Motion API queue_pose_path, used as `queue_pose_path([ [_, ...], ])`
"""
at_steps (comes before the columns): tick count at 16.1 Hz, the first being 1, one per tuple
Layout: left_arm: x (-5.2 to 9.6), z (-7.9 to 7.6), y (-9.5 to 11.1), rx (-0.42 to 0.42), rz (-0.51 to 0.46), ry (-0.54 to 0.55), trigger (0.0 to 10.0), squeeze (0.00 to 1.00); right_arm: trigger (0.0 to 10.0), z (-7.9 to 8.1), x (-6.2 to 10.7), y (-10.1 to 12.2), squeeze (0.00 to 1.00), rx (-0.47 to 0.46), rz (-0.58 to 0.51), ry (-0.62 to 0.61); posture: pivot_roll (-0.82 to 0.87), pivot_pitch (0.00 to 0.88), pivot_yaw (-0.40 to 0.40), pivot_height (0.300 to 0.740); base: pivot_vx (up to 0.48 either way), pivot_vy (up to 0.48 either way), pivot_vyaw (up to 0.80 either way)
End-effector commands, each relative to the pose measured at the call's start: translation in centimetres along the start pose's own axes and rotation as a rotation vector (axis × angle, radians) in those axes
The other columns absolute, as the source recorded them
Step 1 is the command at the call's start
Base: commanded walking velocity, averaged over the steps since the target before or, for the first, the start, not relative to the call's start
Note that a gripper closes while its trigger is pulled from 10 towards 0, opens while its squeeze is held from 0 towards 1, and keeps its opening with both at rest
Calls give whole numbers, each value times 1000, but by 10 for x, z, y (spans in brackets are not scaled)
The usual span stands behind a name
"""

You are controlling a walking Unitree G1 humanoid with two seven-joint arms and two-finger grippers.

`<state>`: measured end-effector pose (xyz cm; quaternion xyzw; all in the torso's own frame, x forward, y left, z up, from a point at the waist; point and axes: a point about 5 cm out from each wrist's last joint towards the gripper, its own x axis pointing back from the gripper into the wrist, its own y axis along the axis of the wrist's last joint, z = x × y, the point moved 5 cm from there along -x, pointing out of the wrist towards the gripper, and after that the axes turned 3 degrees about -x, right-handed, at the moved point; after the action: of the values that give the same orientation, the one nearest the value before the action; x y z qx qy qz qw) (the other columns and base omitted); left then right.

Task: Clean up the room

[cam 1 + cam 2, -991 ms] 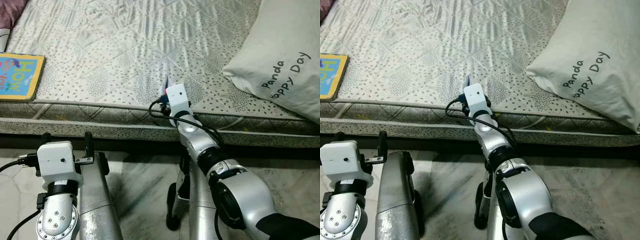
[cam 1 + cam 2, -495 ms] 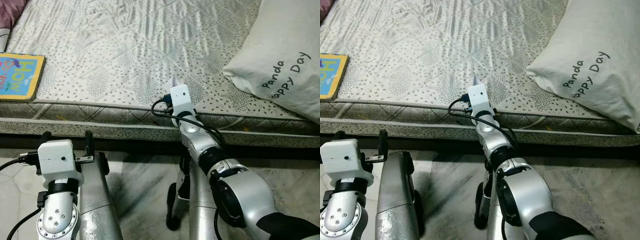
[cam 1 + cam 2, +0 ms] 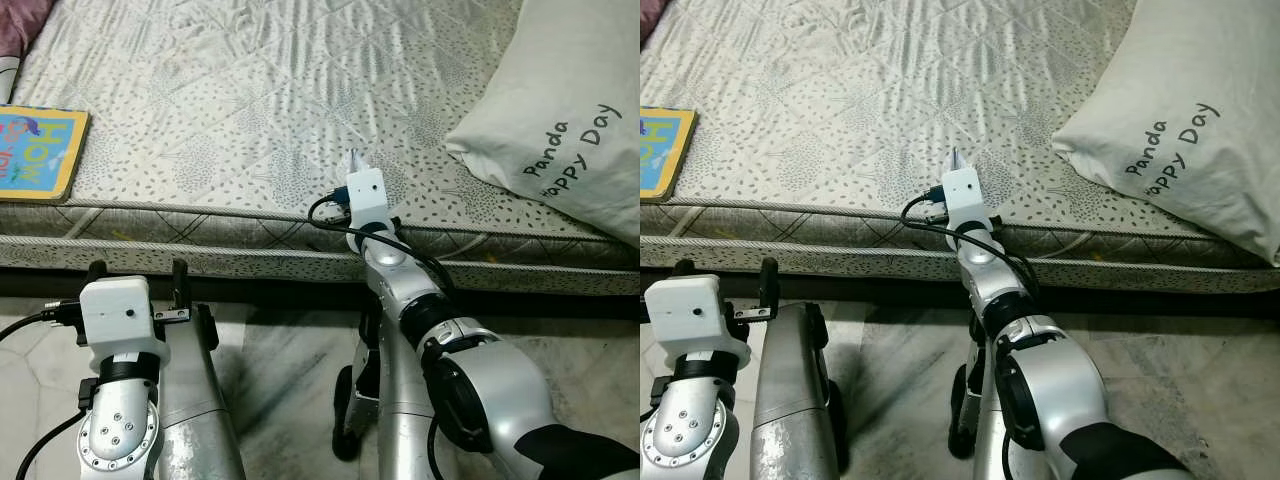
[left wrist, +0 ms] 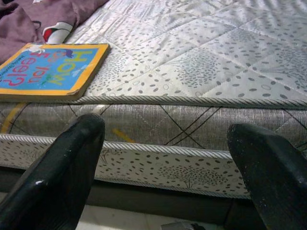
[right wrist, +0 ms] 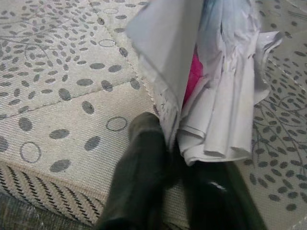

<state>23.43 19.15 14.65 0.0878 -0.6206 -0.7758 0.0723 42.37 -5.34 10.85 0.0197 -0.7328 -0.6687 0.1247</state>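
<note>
My right gripper [image 5: 175, 158] is shut on a wad of white paper [image 5: 211, 72] with a pink patch inside. It holds the paper just above the front edge of the mattress [image 3: 230, 100]; a white tip of the paper [image 3: 355, 158] pokes up beyond the wrist box. Held up in front of the bed, my left gripper [image 3: 137, 272] stands open with nothing between its fingers [image 4: 62, 172]. A yellow-edged blue children's book [image 3: 38, 152] lies flat on the mattress at the far left.
A white pillow [image 3: 560, 110] printed "Panda Happy Day" lies at the right of the bed. Purple cloth [image 4: 29, 19] sits beyond the book. The bed's patterned side [image 4: 182, 143] faces the left gripper, and marble floor [image 3: 280, 350] lies below.
My right gripper has shifted a little to the right along the mattress edge with the paper in it. The left arm has barely moved.
</note>
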Motion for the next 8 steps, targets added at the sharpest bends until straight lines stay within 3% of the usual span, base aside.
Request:
queue_pose_path([
  [1,1,0,-8,-11,30,-1,10000,0,0,-4,1,-5,0,-21,15,-13,229,249,-84,496,0,0,0],
  [5,-9,-4,-7,-4,10,-16,10000,0,0,-6,0,3,0,-27,-23,-6,202,206,-73,496,0,0,0],
  [8,-26,-18,-7,18,-17,-59,10000,0,0,-15,2,9,0,-42,-81,-15,126,136,-40,496,0,0,0],
])
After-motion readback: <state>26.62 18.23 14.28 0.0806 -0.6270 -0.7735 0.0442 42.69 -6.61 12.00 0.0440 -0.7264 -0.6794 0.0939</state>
